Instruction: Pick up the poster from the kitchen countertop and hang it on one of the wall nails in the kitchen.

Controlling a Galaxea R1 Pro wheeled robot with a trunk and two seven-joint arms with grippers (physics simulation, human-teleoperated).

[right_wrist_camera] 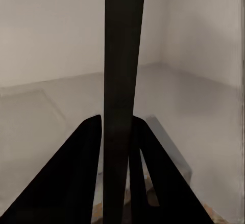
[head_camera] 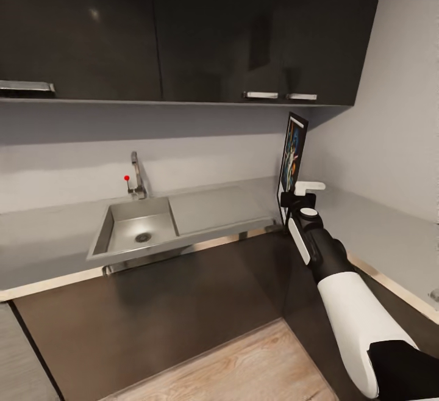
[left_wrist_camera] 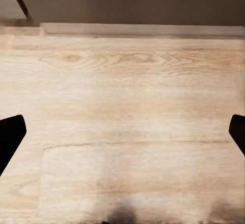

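Poster (head_camera: pixel 292 158) is upright and edge-on, pinched in my right gripper (head_camera: pixel 291 201) above the kitchen countertop (head_camera: pixel 55 230), near the corner under the black upper cabinets (head_camera: pixel 183 28). On the right wrist cam both fingers (right_wrist_camera: pixel 76 178) clamp its dark edge (right_wrist_camera: pixel 122 81). Sink (head_camera: pixel 137 230) basin holds nothing, just the drain; faucet (head_camera: pixel 138 176) behind it. Left gripper (left_wrist_camera: pixel 122 132) is spread wide over wood floor (left_wrist_camera: pixel 122 81).
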